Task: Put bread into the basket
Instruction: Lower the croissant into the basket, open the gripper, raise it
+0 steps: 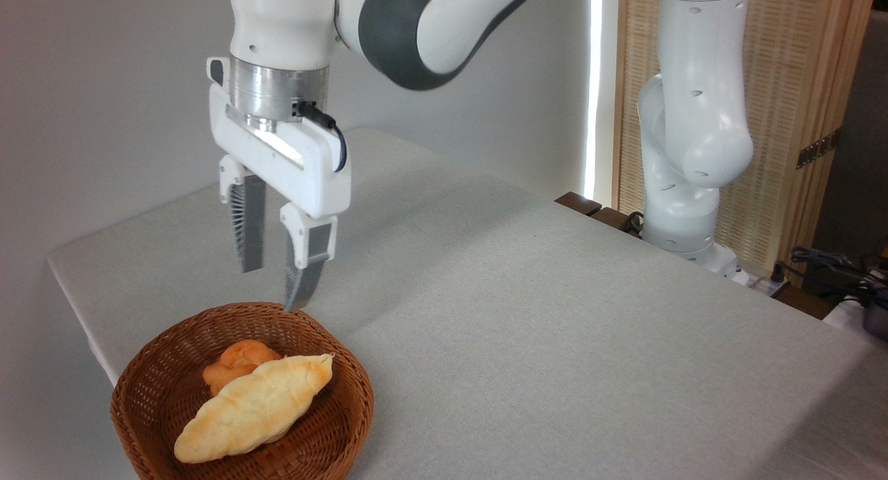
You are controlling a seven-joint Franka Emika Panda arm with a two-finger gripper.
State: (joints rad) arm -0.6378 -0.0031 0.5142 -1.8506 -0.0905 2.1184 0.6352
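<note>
One long golden-yellow scalloped loaf of bread (254,408) lies inside the round brown wicker basket (149,424) at the surface's near-left corner. The hand (274,286) hangs above, released and empty. Placement appears complete; next, retreat upward.

You get soft, bright daylight — a blown-out strip glares far right of the pincer (274,286); faint shadows cross the bench (555,313) beneath it.

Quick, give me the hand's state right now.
Hand: open and empty, above the basket; the bread lies inside.
</note>
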